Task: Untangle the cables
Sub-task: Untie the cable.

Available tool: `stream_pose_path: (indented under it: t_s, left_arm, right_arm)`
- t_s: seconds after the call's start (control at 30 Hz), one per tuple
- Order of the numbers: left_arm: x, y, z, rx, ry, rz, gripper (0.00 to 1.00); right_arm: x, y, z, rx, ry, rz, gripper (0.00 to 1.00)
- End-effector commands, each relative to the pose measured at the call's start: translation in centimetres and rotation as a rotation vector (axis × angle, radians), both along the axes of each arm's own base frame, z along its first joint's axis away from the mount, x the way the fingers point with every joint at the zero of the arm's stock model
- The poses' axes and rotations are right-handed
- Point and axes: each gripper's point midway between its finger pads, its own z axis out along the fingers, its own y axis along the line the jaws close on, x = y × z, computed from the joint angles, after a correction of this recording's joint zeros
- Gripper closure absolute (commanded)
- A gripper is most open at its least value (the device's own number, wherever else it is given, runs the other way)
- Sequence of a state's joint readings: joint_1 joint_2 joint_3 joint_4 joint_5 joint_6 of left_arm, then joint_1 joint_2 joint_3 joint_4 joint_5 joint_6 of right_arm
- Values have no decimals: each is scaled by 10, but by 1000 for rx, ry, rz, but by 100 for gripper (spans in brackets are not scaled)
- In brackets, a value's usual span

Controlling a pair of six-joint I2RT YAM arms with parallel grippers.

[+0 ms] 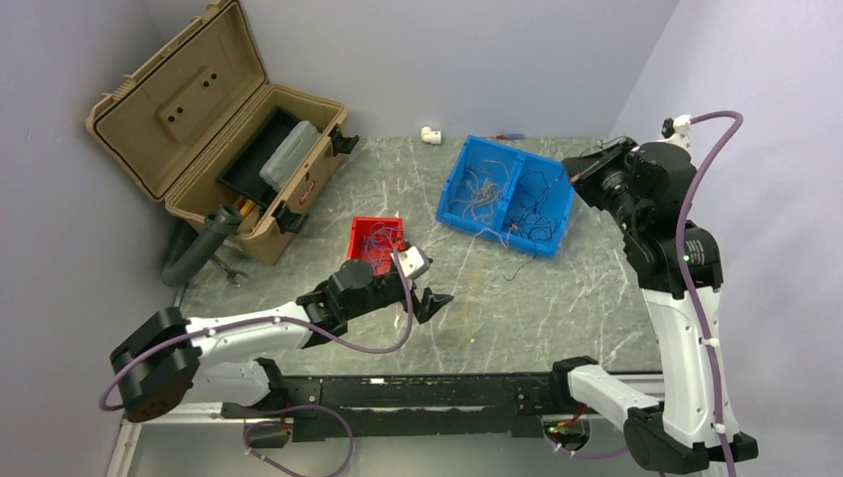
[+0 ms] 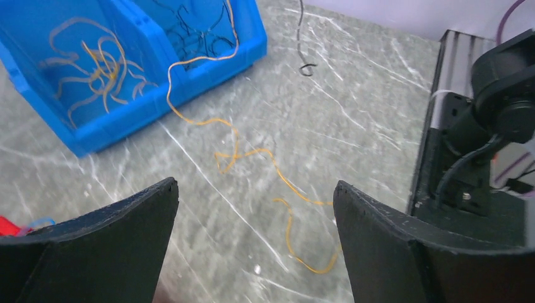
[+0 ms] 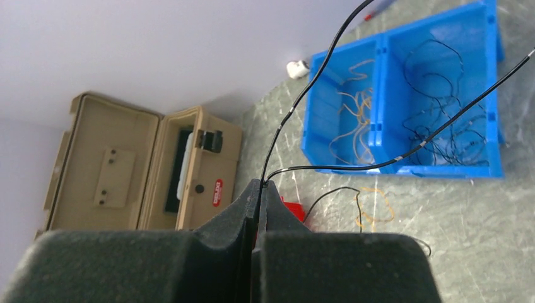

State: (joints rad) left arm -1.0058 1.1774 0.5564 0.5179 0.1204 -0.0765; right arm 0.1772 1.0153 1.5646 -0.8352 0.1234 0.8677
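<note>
Right gripper [image 3: 257, 189] is pinched shut on a black wire [image 3: 328, 168], held above the blue bin [image 1: 449, 199] toward the worktop's far right corner.
Left gripper [image 2: 255, 186] hangs wide and holds nothing over mid-worktop. An orange wire [image 2: 214, 120] trails from the bin toward the near edge, dead ahead between its jaws, long axis slanting across the gap. Left arm is nearer, so that strand looks its to take.
</note>
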Motion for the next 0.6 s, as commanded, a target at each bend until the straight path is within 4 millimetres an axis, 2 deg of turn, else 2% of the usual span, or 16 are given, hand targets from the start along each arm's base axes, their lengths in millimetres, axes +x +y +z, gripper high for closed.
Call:
stream_pose_path:
  t_s: [0.0,0.2,0.43,0.5,0.57]
  left_arm:
    - [7,-19,40,-92,-260,-59,4]
    - [5,-40,42,-66,-351,-157,1]
    - [7,-63,25,-51,-365,-226,3]
    - [10,-69,20,-58,-348,-225,4]
    - [14,-77,16,-60,-327,-227,10]
  right_arm:
    - [-12,16,46,-88,-154,153,100]
    - [-23,32,61,-150,-202,287,100]
    - [-27,42,72,-160,-222,353,100]
    - [-29,44,78,-156,-237,366,100]
    - [-31,47,83,-153,-251,384,100]
